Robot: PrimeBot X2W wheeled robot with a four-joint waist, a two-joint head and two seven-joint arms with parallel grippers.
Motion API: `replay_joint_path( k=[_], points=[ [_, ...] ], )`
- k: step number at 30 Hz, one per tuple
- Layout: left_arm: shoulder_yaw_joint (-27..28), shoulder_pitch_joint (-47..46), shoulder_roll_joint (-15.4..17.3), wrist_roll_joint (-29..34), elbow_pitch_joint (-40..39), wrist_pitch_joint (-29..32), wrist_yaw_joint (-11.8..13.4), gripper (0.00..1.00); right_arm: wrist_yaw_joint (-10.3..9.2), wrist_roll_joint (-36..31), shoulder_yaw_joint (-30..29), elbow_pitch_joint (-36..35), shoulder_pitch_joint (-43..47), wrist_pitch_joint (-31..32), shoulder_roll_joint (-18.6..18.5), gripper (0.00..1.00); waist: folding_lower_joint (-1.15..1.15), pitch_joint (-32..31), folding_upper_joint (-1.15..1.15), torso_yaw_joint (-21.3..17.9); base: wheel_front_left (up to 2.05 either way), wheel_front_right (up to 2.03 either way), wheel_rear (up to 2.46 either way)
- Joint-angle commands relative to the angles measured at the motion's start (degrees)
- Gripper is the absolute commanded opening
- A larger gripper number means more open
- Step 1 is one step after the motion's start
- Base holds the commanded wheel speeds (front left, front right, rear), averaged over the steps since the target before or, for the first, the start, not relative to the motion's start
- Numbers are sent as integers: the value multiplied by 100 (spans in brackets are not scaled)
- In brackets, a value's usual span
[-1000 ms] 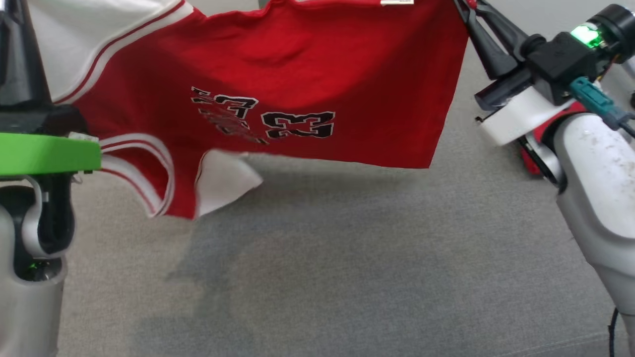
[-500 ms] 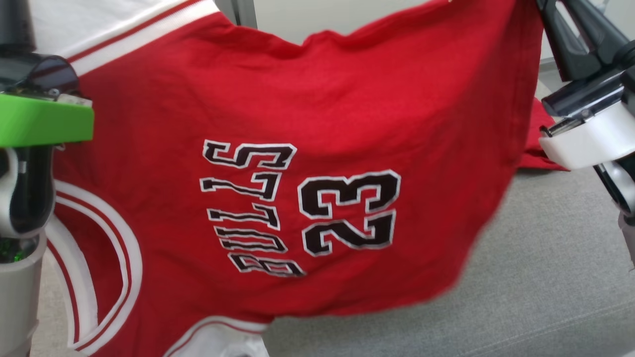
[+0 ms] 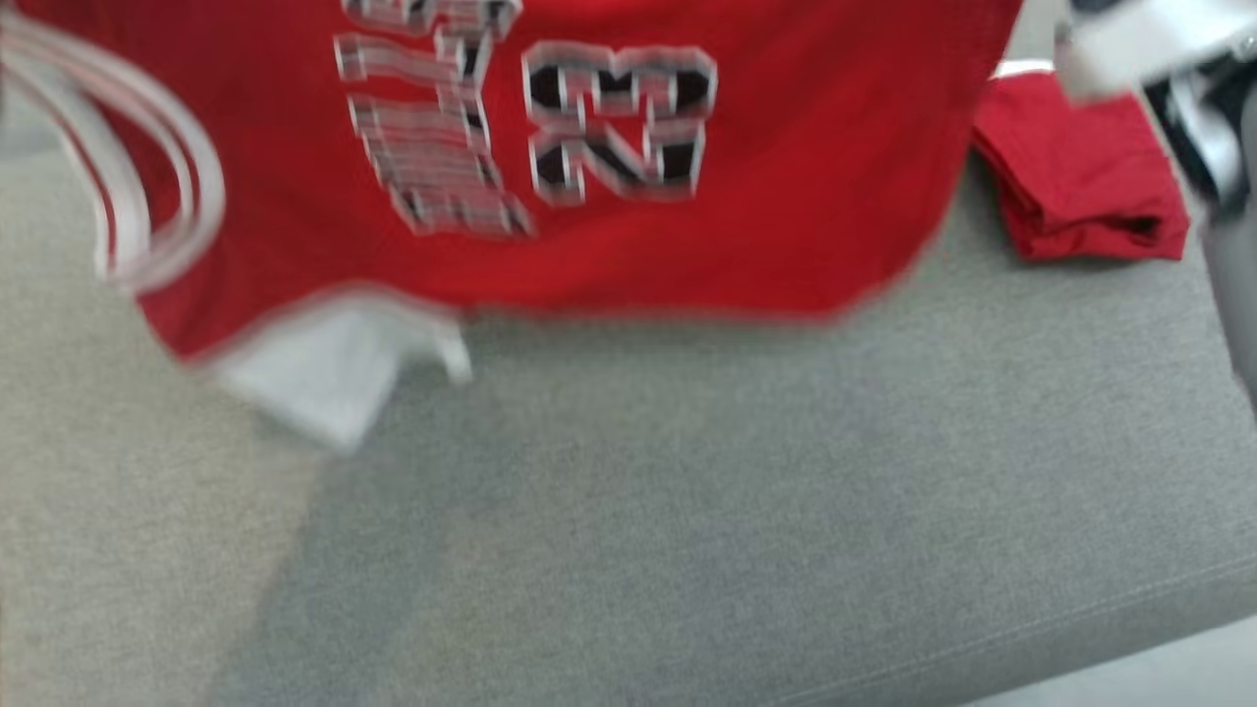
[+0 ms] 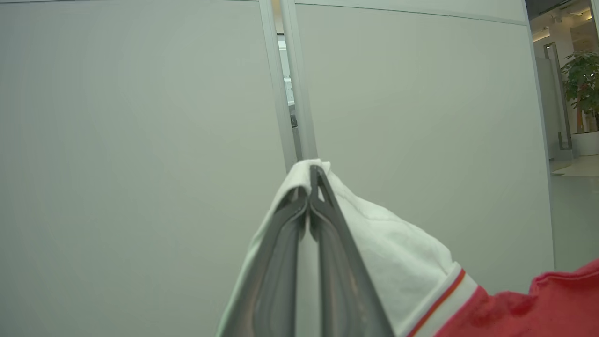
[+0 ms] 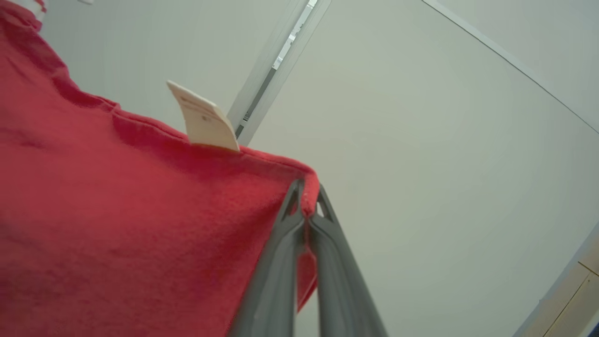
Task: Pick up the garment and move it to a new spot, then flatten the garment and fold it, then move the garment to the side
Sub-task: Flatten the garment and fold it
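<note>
Garment (image 3: 786, 196): red jersey with white sleeves, white-and-red striped trim and black lettering edged in white. I read it as hanging spread out in the air, held up at two points along its upper edge.
Garment position: in the head view it hangs over the far part of the grey upholstered surface (image 3: 687, 511). The red hem hangs above the cushion, with shadow beneath it. The view is blurred, so I cannot tell whether the lowest white sleeve touches the surface.
Left gripper (image 4: 312, 175): fingers pressed together with no gap, clamped on the white sleeve (image 4: 398, 243). The cloth wraps over both fingertips and drapes down on either side.
Right gripper (image 5: 306, 199): fingers closed tight on a corner of the red hem, and the fabric falls away to the left of that view.
Label (image 5: 203, 117): pale tag standing up from the red hem, near the right gripper.
Second garment (image 3: 1080, 177): red, folded, lying on the grey surface at the right, just beside the hanging jersey's edge.
Right arm (image 3: 1129, 39): pale section at the upper right of the head view, blurred.
Background: pale wall panels (image 4: 140, 140) behind both grippers; potted plant (image 4: 582, 75) at the far right of the left wrist view.
</note>
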Motion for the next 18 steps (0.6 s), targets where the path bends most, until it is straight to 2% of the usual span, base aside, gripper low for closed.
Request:
replay_joint_path(
  k=[1,6,10,14,18],
  points=[
    [-76,-545,-52,202,374,-105,-68,0,-9,-180,72,382,-520,-184,110,0,0,887,0,1,0,0,0],
    [-259,-2000,-348,647,1576,-670,-107,0,-9,-731,-82,1642,-1929,-803,556,0,0,1345,0,35,0,0,0],
    [-361,-2683,-653,724,2355,-1209,-191,0,-9,-1216,-393,2400,-2618,-1137,855,0,0,1678,0,152,0,0,0],
    [-374,-2735,-867,603,2942,-1701,-334,0,-9,-1660,-662,2876,-2705,-1296,1160,0,0,1990,0,281,0,0,0],
    [-349,-2376,-930,416,3190,-2076,-509,0,-9,-1878,-664,2762,-2348,-1328,1373,0,0,2279,0,333,0,0,0]
  ],
)
